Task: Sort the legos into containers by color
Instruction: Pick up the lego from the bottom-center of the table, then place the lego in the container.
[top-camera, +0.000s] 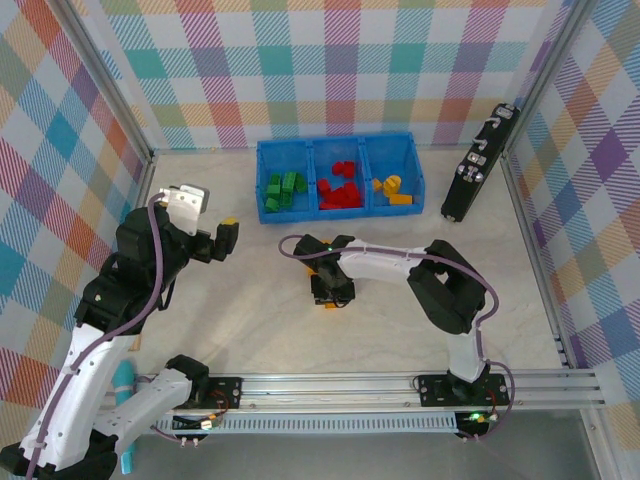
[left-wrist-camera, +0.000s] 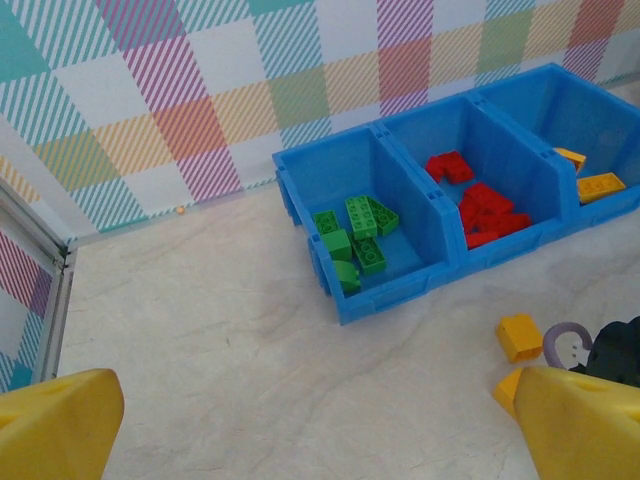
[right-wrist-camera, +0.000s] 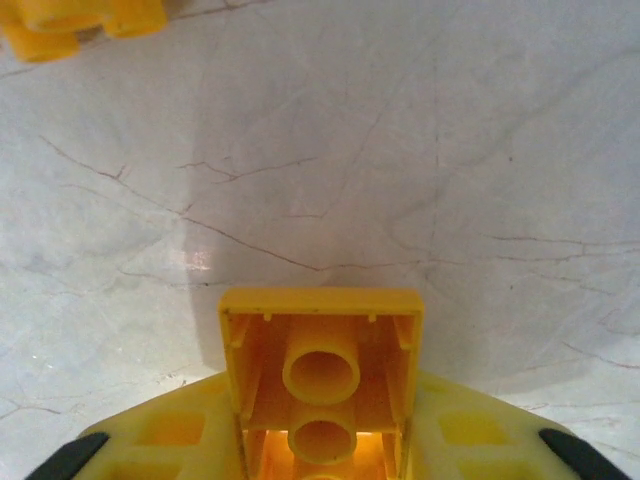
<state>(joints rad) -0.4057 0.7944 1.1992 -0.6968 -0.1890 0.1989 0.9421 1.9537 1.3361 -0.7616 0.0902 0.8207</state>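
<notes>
The blue tray (top-camera: 335, 212) (left-wrist-camera: 400, 290) stands at the back middle with three compartments: green legos (top-camera: 280, 190) (left-wrist-camera: 355, 235) on the left, red legos (top-camera: 340, 190) (left-wrist-camera: 485, 210) in the middle, yellow legos (top-camera: 393, 188) (left-wrist-camera: 598, 185) on the right. My right gripper (top-camera: 327, 292) (right-wrist-camera: 320, 440) is low over the table's middle, shut on a yellow lego (right-wrist-camera: 320, 330) whose hollow underside faces the camera. A loose yellow lego (right-wrist-camera: 80, 20) (left-wrist-camera: 520, 336) lies on the table close by. Raised at the left, my left gripper (top-camera: 218, 240) (left-wrist-camera: 320, 430) is open with nothing between its fingers.
A long black device (top-camera: 475, 170) leans at the back right by the metal frame post. Plaid walls close in the table on three sides. A metal rail (top-camera: 400, 385) runs along the near edge.
</notes>
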